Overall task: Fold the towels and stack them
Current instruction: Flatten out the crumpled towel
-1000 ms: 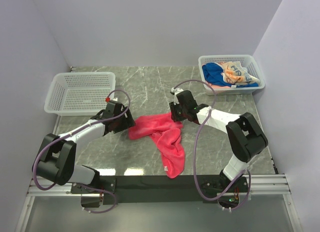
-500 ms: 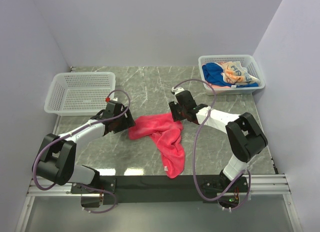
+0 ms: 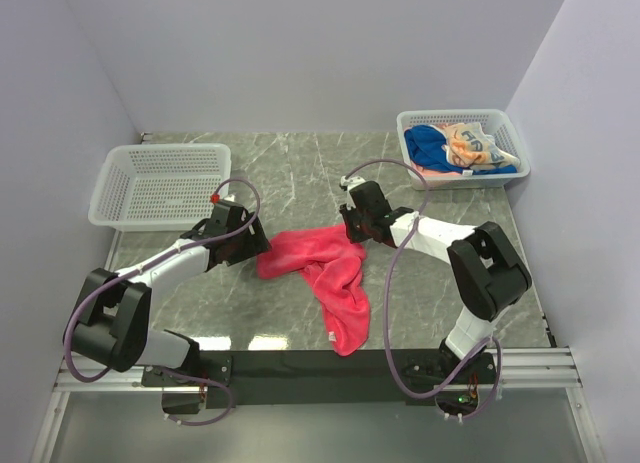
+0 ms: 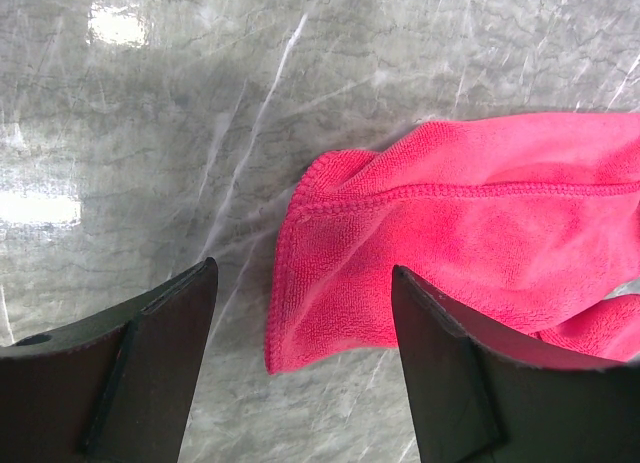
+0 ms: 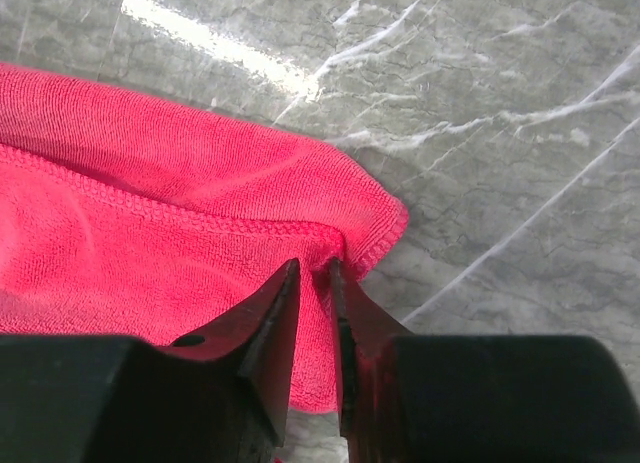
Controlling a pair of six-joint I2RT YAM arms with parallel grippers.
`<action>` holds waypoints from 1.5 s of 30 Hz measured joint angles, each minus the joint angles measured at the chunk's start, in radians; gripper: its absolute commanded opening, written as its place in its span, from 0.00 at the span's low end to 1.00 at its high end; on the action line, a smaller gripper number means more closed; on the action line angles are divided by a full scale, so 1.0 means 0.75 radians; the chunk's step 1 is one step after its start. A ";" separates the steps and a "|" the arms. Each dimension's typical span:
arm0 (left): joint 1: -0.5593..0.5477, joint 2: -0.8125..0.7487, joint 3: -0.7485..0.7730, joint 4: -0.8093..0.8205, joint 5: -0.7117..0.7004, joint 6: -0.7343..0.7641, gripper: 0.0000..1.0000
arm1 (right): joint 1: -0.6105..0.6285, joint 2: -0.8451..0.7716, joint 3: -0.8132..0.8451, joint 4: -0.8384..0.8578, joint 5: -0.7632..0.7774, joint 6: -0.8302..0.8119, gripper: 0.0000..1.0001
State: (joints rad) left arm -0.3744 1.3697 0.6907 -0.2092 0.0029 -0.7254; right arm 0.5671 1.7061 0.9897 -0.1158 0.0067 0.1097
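Observation:
A pink-red towel (image 3: 325,268) lies crumpled on the marble table between both arms, with a tail running toward the front edge. My left gripper (image 3: 256,247) is open and low over the table, and the towel's left corner (image 4: 330,303) lies between its fingers, which do not touch it. My right gripper (image 3: 352,231) is part open and closing at the towel's hemmed right corner (image 5: 360,233). A deep blue towel (image 3: 428,143), a printed orange and blue one (image 3: 470,143) and a salmon-peach one (image 3: 435,171) lie in the right basket.
A white mesh basket (image 3: 510,123) stands at the back right and holds the other towels. A second white mesh basket (image 3: 120,208), with nothing in it, stands at the back left. Grey walls close in on both sides.
My right gripper has shifted slightly at the towel's right corner. The towel and my left arm have barely moved.

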 measured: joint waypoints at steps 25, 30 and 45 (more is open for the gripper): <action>0.000 0.001 0.002 -0.024 0.000 0.001 0.73 | 0.000 0.030 0.039 -0.047 0.031 0.021 0.00; 0.000 0.031 0.048 -0.026 0.001 0.006 0.65 | -0.001 -0.111 -0.007 -0.025 0.036 0.036 0.00; 0.003 0.178 0.092 0.035 0.031 0.005 0.54 | -0.001 -0.154 -0.071 0.033 -0.036 0.076 0.00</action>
State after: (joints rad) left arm -0.3721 1.5032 0.7593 -0.1829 0.0261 -0.7216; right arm 0.5667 1.5909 0.9367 -0.0914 -0.0200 0.1665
